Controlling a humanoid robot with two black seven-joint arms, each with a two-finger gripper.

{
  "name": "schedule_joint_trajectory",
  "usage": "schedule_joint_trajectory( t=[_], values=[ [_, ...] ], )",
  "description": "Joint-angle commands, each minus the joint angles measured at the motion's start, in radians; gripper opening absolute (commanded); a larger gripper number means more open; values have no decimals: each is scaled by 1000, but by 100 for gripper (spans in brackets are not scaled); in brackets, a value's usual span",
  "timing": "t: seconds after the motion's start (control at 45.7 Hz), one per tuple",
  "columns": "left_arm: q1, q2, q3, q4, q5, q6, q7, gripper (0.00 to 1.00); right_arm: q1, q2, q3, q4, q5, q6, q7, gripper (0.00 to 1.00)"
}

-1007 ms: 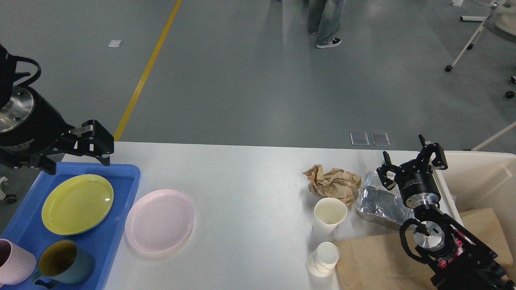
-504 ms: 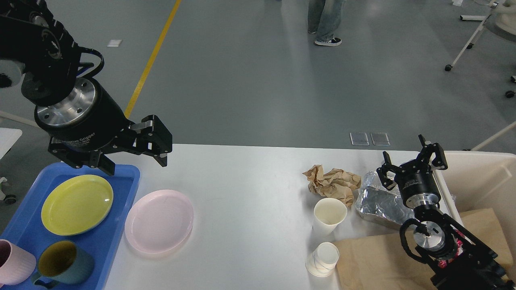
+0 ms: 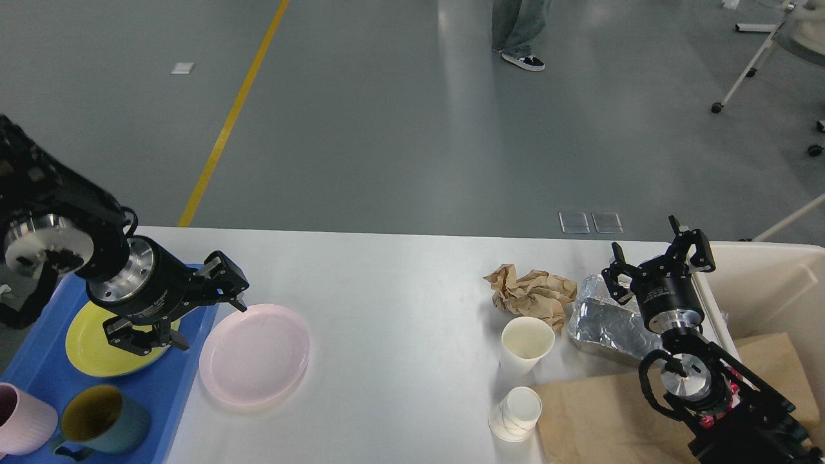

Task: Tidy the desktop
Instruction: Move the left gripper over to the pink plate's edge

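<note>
Desk (image 3: 399, 309), white, spans the view; pink plate (image 3: 254, 353) lies on it beside the blue tray (image 3: 38, 374). Left gripper (image 3: 187, 309) hovers at the plate's edge, jaws spread; right gripper (image 3: 657, 267) likewise spread above foil (image 3: 602, 322).

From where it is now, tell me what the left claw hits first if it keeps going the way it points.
Probably the pink plate. The left claw is open and points right and down at the plate's near-left rim; its height above the desktop is unclear.

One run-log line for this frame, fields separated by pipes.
left end effector: open, beside pink plate | right end effector: open, above foil pack | desktop: cups, crumpled paper not yet cleared
</note>
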Motion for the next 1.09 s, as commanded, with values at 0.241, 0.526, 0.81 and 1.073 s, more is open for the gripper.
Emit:
schedule_joint_trajectory(
  t=[0.241,0.526,0.81,1.073],
  values=[
    [493,160,-245,198,6,142,-2,92,0,0,0,0,0,0,0,100],
    [685,160,-335,372,3,196,-3,81,0,0,0,0,0,0,0,100],
    [788,155,-432,393,-21,374,-3,76,0,0,0,-2,0,0,0,100],
    [815,156,-447,436,-24,388,-3,74,0,0,0,-2,0,0,0,100]
  ],
)
